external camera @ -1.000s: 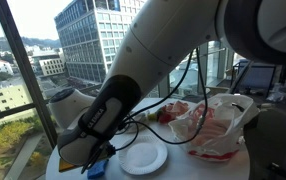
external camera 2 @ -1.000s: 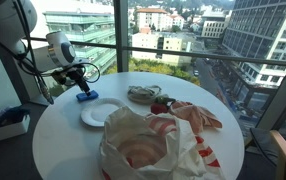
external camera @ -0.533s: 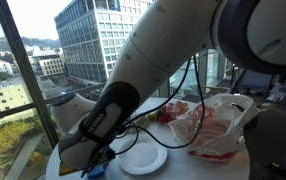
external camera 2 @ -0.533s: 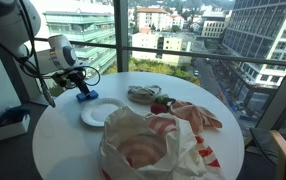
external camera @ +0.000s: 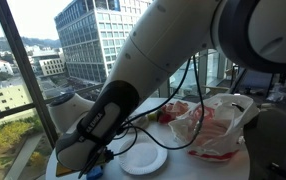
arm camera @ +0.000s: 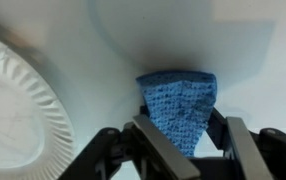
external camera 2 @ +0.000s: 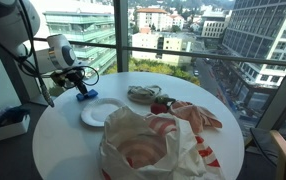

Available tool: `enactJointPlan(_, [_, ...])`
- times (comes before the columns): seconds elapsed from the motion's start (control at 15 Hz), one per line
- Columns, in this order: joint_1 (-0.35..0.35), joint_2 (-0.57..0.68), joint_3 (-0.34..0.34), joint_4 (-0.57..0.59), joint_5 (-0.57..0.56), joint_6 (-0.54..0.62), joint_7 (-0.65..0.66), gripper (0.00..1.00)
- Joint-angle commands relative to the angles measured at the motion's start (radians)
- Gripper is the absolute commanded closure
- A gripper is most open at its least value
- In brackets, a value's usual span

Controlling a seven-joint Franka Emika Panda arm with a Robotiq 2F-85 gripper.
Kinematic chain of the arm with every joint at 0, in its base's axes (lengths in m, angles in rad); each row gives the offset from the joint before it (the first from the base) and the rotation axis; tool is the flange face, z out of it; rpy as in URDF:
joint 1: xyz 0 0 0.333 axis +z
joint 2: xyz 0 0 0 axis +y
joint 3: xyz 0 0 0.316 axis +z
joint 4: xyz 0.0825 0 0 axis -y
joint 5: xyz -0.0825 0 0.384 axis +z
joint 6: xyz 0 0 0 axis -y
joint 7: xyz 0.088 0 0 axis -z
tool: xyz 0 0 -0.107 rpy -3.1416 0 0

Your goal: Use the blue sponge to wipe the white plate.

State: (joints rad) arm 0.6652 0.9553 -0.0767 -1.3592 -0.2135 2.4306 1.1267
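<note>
The blue sponge (arm camera: 178,100) sits between my gripper's (arm camera: 188,128) two fingers in the wrist view. The gripper is closing on it, low over the white round table. The white paper plate (arm camera: 18,110) lies close beside the sponge, apart from it. In both exterior views the gripper (external camera 2: 80,82) (external camera: 98,160) is closing on the sponge (external camera 2: 85,96) (external camera: 95,170) at the table's edge next to the plate (external camera 2: 101,113) (external camera: 143,158). The plate is empty.
A pale cloth (external camera 2: 143,95), a red fruit (external camera 2: 161,104), a red-and-white cloth (external camera 2: 198,115) and a large crumpled plastic bag (external camera 2: 143,150) fill the other half of the table (external camera 2: 68,140). Window glass stands right behind the table.
The arm has shifted slightly lower towards the table edge. The sponge and the plate stay where they were.
</note>
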Motion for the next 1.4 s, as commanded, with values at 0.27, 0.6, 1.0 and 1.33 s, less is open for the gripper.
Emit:
enactJointPlan(0.27, [-0.028,-0.131,-0.003,-0.079,0.002,-0.022,-0.031,0.92])
enactJointPlan(0.6, [-0.081,-0.238,-0.013,-0.181,-0.012,-0.046,-0.020,0.95])
enactJointPlan(1.0, [-0.161,-0.366,-0.004,-0.387,-0.034,-0.060,-0.001,0.94])
enactJointPlan(1.33, [-0.186,-0.384,0.008,-0.531,-0.046,0.011,0.020,0.94])
